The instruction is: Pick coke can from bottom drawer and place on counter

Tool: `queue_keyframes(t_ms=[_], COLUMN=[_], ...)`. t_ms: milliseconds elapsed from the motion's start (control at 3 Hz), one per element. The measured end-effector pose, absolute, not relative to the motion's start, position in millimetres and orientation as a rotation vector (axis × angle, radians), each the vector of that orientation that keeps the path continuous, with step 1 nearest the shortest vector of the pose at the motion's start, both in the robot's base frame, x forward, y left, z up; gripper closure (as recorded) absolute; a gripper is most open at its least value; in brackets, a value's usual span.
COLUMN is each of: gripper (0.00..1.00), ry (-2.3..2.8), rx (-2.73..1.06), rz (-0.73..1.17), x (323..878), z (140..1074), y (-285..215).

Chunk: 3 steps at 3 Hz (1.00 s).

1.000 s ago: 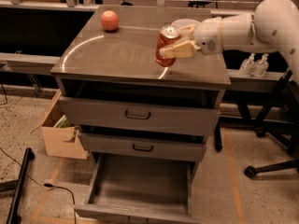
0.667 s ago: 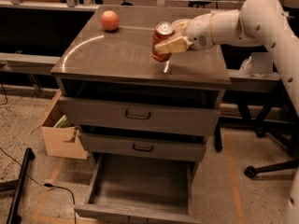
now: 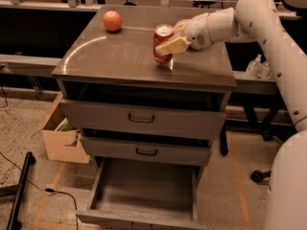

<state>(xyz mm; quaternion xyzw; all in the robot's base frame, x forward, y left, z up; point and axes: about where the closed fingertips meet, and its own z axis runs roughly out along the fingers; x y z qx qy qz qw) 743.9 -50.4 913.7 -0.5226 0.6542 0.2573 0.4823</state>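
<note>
The red coke can with a silver top is upright over the counter, near its middle right, its base at or just above the surface. My gripper reaches in from the right on a white arm and is opening around the can, with one tan finger across its front. The bottom drawer is pulled open at the foot of the cabinet and its tray holds nothing.
A round orange-red fruit sits at the counter's back left. Two upper drawers with dark handles are closed. A cardboard box stands on the floor left of the cabinet. A black pole lies at lower left.
My gripper has carried the can leftward and farther in over the counter, and lowered it toward the surface. The drawer and fruit have not moved.
</note>
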Motion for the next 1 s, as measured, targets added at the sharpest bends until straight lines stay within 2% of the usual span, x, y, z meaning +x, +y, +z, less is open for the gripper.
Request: queue_keyframes(t_ms=[667,1000], gripper=[0.12,0.00], ry=[1.628,1.628], rx=[-1.301,-1.296], rz=[0.621,0.613], x=[744.7,742.6], z=[902.6,903.5], y=[-51.5,-54.9])
